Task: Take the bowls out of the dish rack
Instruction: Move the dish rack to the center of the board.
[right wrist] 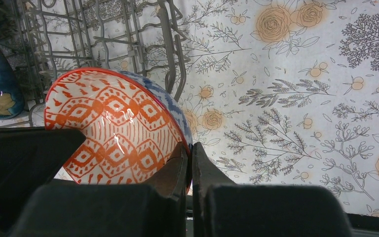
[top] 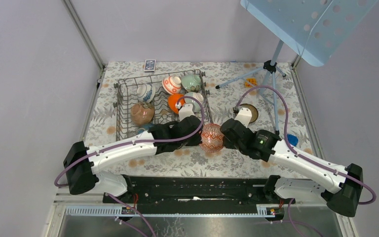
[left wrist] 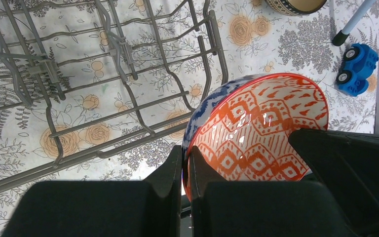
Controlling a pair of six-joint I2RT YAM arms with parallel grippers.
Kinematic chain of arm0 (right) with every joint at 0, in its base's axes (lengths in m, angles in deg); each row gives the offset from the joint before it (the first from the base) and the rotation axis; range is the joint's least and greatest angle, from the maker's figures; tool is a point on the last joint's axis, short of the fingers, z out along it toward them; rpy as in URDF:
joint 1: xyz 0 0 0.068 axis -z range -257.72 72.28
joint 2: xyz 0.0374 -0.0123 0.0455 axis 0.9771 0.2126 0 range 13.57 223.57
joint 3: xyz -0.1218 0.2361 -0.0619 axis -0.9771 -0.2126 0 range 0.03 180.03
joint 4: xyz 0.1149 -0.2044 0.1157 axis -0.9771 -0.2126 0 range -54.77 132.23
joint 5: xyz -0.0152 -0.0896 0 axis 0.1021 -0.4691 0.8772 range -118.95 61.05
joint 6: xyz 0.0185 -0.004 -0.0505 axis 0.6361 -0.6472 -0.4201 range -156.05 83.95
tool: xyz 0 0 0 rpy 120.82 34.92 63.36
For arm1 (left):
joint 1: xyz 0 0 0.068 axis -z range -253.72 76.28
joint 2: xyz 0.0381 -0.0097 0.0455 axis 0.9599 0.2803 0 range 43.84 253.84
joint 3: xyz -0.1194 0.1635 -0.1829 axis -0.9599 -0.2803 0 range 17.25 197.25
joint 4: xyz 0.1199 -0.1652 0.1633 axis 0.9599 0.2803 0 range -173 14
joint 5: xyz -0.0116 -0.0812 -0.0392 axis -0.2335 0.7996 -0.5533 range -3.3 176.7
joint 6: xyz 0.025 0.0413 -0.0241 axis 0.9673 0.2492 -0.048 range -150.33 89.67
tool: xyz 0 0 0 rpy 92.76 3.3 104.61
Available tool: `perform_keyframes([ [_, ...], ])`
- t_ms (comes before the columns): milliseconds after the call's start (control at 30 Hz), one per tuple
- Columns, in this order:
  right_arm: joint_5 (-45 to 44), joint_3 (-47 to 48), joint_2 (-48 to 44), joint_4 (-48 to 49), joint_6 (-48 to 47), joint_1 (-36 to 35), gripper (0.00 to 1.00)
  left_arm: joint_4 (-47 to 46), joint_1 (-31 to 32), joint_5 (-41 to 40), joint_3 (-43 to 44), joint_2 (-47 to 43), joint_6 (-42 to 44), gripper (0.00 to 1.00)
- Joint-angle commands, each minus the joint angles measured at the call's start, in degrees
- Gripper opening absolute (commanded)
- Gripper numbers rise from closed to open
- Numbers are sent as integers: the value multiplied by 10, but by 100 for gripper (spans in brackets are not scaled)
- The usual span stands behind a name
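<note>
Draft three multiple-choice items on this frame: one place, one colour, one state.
1. Where is the red-patterned bowl?
A) outside the dish rack, off its near right corner
B) inside it, among the tines
C) against the far wall

2. What colour is the toy car?
A) yellow
B) blue
C) green

3. Which tool is shut on the bowl?
A) left only
B) right only
C) both

Key:
1. A, the top view shows it past the rack's wire wall.
2. B, the left wrist view shows a blue body.
3. C, the left tool and the right tool each pinch its rim.
</note>
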Motion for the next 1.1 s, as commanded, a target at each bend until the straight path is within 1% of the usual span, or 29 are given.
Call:
perform_keyframes([
  [0, -17, 9, -3, 35, 11, 4, 0, -18, -3, -4, 24, -2, 5, 0],
  [33, -11, 11, -3, 37, 0, 4, 3, -18, -3, -4, 24, -4, 8, 0],
  [167, 16, 31, -6, 41, -49, 5, 54, -18, -4, -13, 21, -22, 20, 0],
  [233, 19, 41, -12, 39, -72, 4, 69, -17, -10, -17, 20, -37, 27, 0],
  [300, 14, 55, -17, 32, -95, 4, 77, -14, -19, -21, 21, -55, 34, 0],
  [467, -6, 91, -7, 17, -145, 24, 80, 13, -74, -16, 25, -103, 52, 0],
  [533, 20, 93, -1, 34, -162, 55, 80, 24, -108, -6, 28, -122, 60, 0],
  [667, 111, 82, 35, 95, -175, 126, 80, 53, -179, 13, 34, -153, 77, 0],
  [900, 185, 68, 131, 193, -176, 167, 79, 110, -301, 39, 38, -199, 96, 0],
  [967, 200, 65, 157, 214, -177, 175, 78, 123, -320, 39, 39, -210, 97, 0],
  [1067, 210, 71, 199, 233, -181, 183, 74, 127, -327, 38, 36, -224, 94, 0],
])
